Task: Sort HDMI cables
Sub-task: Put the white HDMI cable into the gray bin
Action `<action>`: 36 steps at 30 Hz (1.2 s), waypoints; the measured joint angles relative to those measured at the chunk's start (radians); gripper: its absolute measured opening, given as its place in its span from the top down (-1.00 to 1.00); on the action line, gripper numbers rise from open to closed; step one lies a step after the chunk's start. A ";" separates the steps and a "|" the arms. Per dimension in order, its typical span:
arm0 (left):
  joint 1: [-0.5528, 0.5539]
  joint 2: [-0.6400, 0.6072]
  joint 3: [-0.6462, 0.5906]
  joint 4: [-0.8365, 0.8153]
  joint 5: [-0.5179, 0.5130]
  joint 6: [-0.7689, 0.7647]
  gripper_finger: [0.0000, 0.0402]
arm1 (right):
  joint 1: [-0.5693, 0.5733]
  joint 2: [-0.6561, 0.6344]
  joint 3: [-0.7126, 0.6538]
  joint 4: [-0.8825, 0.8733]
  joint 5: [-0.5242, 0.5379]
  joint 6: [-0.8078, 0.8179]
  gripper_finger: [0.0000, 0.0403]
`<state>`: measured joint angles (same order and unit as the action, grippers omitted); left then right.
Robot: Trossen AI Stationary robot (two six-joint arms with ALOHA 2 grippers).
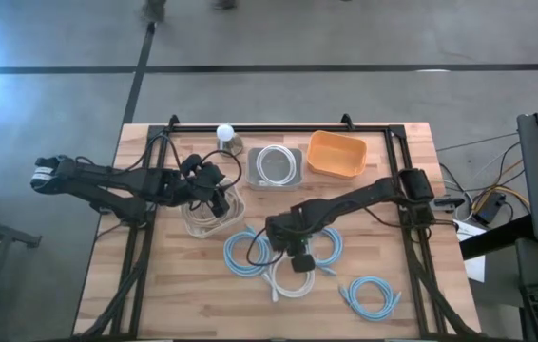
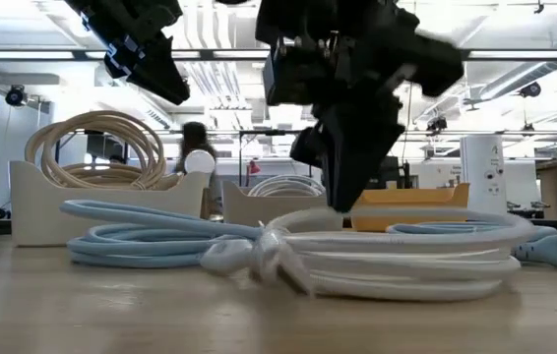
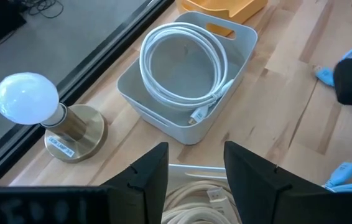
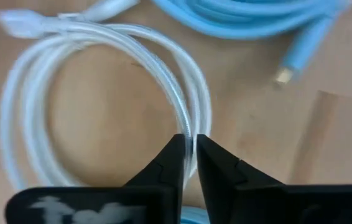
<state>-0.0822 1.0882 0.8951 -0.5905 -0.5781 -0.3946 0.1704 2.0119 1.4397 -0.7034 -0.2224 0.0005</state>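
Note:
A white HDMI cable coil (image 1: 291,277) lies flat on the table near its middle. My right gripper (image 4: 190,155) is down on it and shut on its loop. Light blue coils lie beside it (image 1: 248,250) (image 1: 330,249) and toward the near right (image 1: 372,294). My left gripper (image 3: 194,171) is open and hangs above the white bin (image 1: 214,217) that holds beige coils (image 3: 194,202). Another white coil (image 3: 185,65) lies in the grey bin (image 1: 277,166). My right gripper pinches the white coil's loop strands (image 4: 188,127) between its two fingers, on one side of the ring. The fingers (image 2: 349,187) come from above, pointing down, and lie across the strands. The coil (image 2: 406,267) rests on the table.
An orange bin (image 1: 336,154) stands at the far right of the grey bin. A lamp with a round white bulb (image 3: 27,99) stands at the far edge by the bins. The black frame rails (image 1: 278,126) run around the table. Bare wood lies at the near left.

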 joint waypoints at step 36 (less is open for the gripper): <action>0.000 0.000 0.000 0.007 0.000 -0.002 0.20 | 0.034 0.076 0.001 0.037 0.174 0.057 0.89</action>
<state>-0.0826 1.0882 0.8951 -0.5838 -0.5777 -0.3965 0.2047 2.0879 1.4403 -0.6662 -0.0484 0.0577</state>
